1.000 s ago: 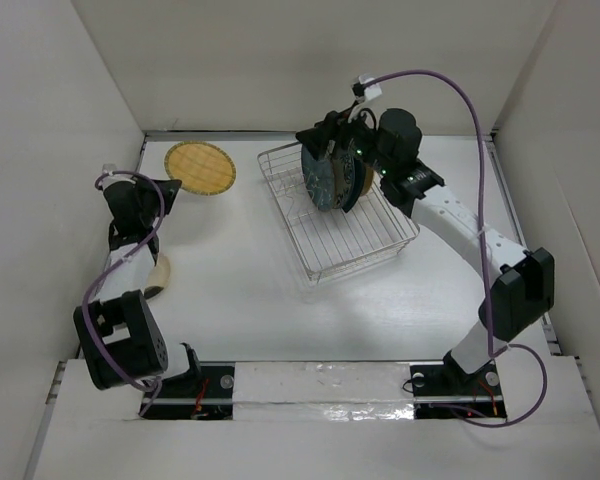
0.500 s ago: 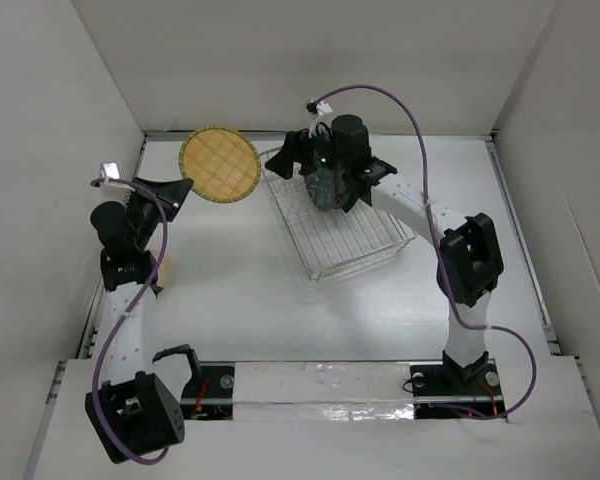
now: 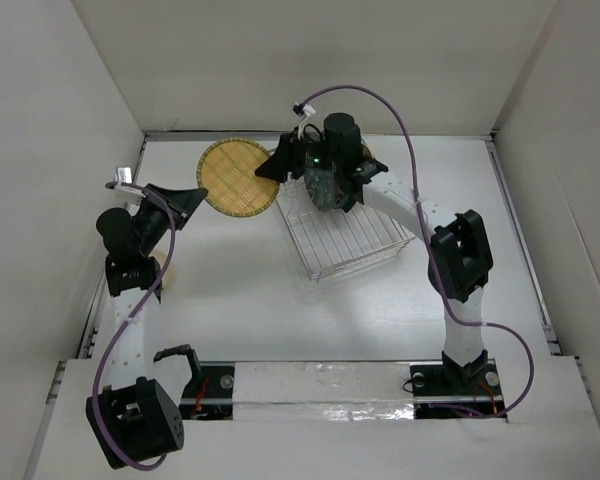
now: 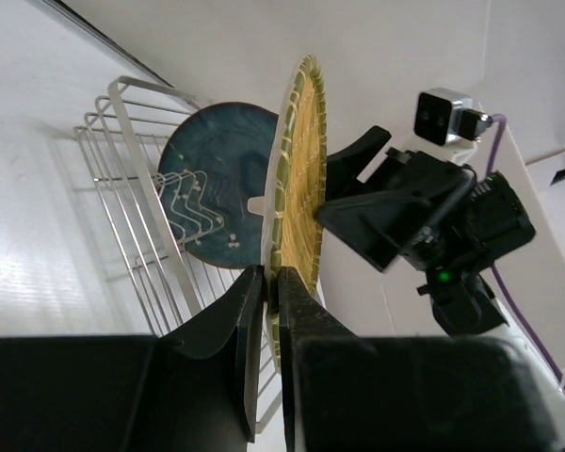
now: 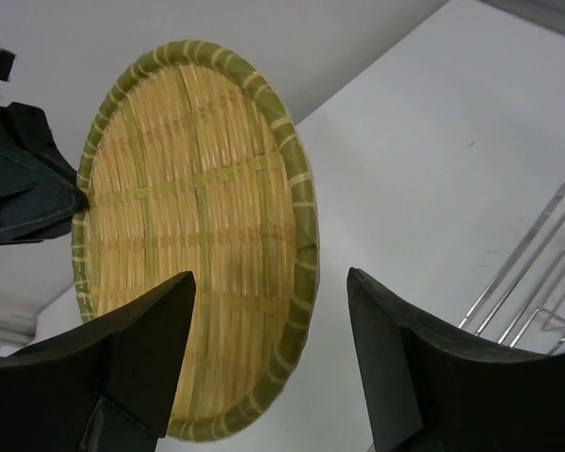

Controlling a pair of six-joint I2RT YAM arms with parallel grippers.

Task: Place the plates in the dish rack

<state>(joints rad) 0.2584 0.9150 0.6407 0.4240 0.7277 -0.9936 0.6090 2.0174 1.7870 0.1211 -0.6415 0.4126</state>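
Note:
My left gripper (image 3: pixel 198 192) is shut on the rim of a yellow-brown woven-look plate (image 3: pixel 238 178) and holds it in the air, left of the dish rack (image 3: pixel 355 235). In the left wrist view the plate (image 4: pixel 299 160) stands edge-on, its rim pinched in the gripper (image 4: pixel 270 275). My right gripper (image 3: pixel 276 163) is open at the plate's right side. In the right wrist view the plate (image 5: pixel 188 245) lies partly between its spread fingers (image 5: pixel 141 348), gripper midpoint (image 5: pixel 273 348). A round dark teal plate (image 4: pixel 217 179) stands upright in the rack (image 4: pixel 122 141).
A small cream plate (image 3: pixel 160 270) lies on the table by the left wall, partly hidden by my left arm. A yellow-brown edge (image 3: pixel 368 153) shows behind my right wrist at the rack's far end. White walls close in the back and both sides.
My left gripper has lifted the woven plate from the table's back left and carried it right toward the rack. My right gripper has left the rack's plates and swung left to the woven plate.

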